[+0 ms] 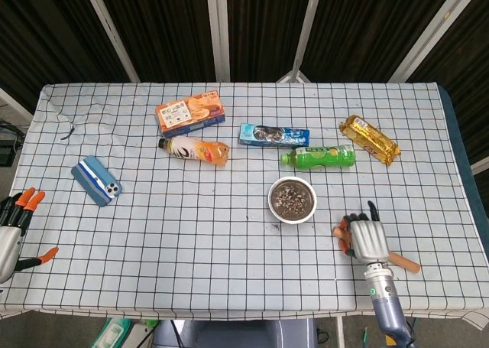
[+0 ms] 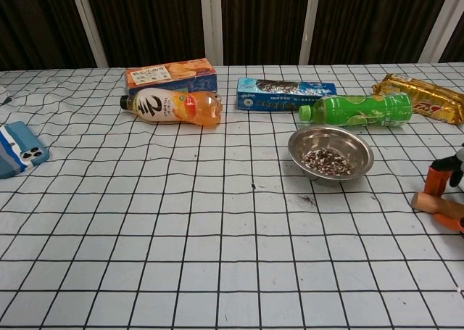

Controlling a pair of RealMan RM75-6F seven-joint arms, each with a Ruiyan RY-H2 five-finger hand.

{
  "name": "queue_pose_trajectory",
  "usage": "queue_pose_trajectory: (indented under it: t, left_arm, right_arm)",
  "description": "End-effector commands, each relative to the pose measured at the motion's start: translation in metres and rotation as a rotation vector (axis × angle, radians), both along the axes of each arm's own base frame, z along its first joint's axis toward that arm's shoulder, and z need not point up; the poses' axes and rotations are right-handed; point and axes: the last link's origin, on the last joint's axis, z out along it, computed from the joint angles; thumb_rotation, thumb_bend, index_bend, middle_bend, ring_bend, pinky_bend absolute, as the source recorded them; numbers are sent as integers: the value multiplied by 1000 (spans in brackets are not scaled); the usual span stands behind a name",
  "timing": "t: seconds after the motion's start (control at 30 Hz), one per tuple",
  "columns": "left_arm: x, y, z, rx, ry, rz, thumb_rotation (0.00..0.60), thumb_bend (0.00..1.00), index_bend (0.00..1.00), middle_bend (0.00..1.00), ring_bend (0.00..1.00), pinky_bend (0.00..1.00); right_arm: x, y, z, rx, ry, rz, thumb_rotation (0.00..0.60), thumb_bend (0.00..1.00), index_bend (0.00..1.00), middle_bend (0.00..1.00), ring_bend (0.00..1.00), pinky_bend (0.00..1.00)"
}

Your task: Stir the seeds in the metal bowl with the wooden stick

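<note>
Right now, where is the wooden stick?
In the head view the wooden stick lies on the table's near right side, under the right robot hand, just right of the metal bowl. The chest view shows its end at the right edge.
</note>
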Motion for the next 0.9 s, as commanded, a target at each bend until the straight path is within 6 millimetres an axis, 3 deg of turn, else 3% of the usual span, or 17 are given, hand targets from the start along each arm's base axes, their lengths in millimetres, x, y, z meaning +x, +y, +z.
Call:
queue_pose_trajectory:
  t: [0.03,0.23,0.47,0.6,0.9]
  left_arm:
    - [0,0,0,0,0,1,600,125,13,0,0,0]
    - [0,0,0,0,0,1,600,125,13,0,0,0]
    - [-1,0,0,0,-1,1,600,125,13,0,0,0]
    - [-1,-1,0,0,-1,1,600,125,13,0,0,0]
    - [-2,-1,1,0,-1,2,600,125,14,0,0,0]
  right_arm:
    - [0,0,0,1,-2,-1,600,443,571,502,432,115]
    - [-2,1,0,8,3,-12,600,535,624,535,470,239]
    - [-3,2,2,11,-2,-6,600,664,673,572,520,483]
    - [-1,1,5,4,-15,14,600,718,694,589,537,492]
    - [-1,-1,16,-30,-66,44,600,720,695,592,538,492]
